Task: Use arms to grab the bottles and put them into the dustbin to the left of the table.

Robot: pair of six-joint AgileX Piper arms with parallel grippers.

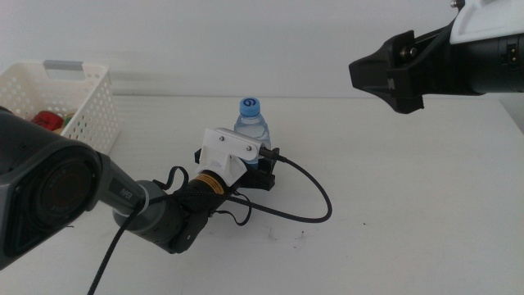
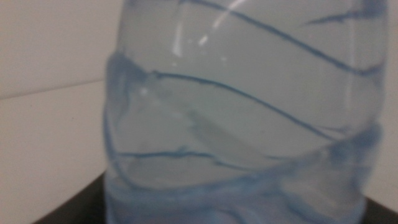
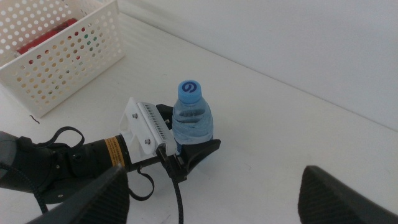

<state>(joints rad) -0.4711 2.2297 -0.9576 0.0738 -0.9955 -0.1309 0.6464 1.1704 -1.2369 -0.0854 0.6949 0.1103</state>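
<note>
A small clear water bottle (image 1: 251, 121) with a blue cap stands upright on the white table (image 1: 409, 205), near the middle. My left gripper (image 1: 260, 164) reaches in low from the left, its jaws on either side of the bottle's lower body and shut on it. In the left wrist view the bottle (image 2: 242, 106) fills the picture. My right gripper (image 1: 393, 74) hangs high at the upper right, open and holding nothing. From the right wrist the bottle (image 3: 191, 115) and the left gripper (image 3: 196, 146) show below. The white dustbin (image 1: 82, 98) sits at the table's far left.
A red can (image 1: 47, 121) lies inside the dustbin (image 3: 62, 56) and shows through its perforated wall. The left arm's black cable (image 1: 315, 192) loops over the table to the right of the bottle.
</note>
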